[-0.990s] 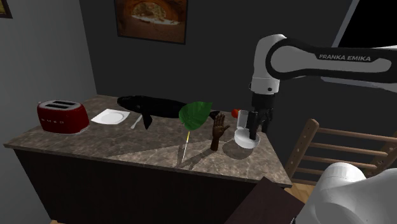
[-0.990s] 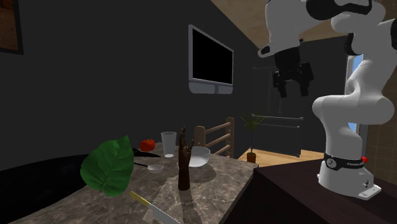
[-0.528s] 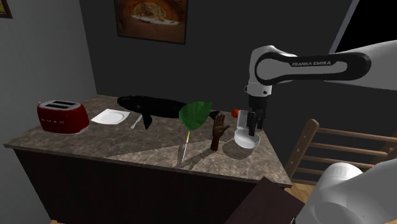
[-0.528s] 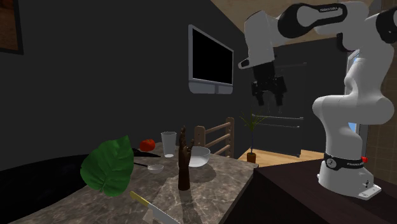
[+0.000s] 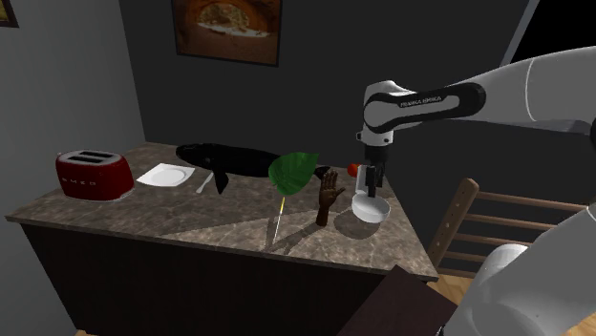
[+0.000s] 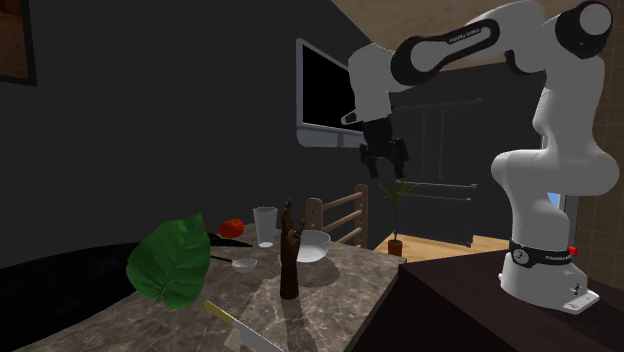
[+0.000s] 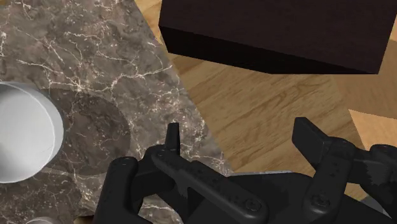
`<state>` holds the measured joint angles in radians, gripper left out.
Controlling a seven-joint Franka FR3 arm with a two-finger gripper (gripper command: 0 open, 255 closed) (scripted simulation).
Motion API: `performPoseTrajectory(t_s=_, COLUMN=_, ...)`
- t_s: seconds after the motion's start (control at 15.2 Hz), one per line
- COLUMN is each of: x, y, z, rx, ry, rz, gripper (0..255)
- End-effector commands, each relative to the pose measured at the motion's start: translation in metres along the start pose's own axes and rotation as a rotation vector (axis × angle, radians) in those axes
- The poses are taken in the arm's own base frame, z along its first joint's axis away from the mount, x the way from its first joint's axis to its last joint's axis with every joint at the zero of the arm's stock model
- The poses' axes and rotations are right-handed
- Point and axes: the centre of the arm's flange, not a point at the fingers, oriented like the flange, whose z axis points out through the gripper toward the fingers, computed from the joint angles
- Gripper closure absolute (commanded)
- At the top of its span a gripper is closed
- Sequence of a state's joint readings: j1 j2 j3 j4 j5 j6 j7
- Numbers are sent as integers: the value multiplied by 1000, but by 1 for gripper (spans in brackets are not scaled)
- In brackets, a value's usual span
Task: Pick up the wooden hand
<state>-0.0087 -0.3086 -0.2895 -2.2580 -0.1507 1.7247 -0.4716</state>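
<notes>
Brown hand (image 5: 328,198) upright beside bowl (image 5: 374,214)

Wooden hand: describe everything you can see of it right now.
The dark brown wooden hand stands upright on its wrist end, fingers pointing up, on the brown marbled stone counter. Nothing but the counter seems to touch it. A round white bowl sits on one side of it and a big green leaf on the other. The robot's black hand, open, hangs higher up, off to the side of the bowl, apart from the wooden one.
</notes>
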Motion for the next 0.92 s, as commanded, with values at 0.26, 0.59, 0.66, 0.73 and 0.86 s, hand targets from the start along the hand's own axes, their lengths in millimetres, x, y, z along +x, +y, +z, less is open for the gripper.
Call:
performPoseTrajectory(t_s=0.26, x=47, y=62, z=18, rx=-29, ry=-17, rz=-112, gripper=0)
performPoseTrajectory(t_s=0.59, x=90, y=108, z=32, rx=-51, ry=-30, rz=-203, gripper=0)
performPoseTrajectory(t_s=0.66, x=99, y=117, z=35, rx=-56, ry=-32, rz=-221, gripper=0)
performPoseTrajectory(t_s=0.73, x=108, y=125, z=38, rx=-60, ry=-35, rz=-240, gripper=0)
performPoseTrajectory(t_s=0.86, x=127, y=142, z=43, rx=-69, ry=-40, rz=-276, gripper=0)
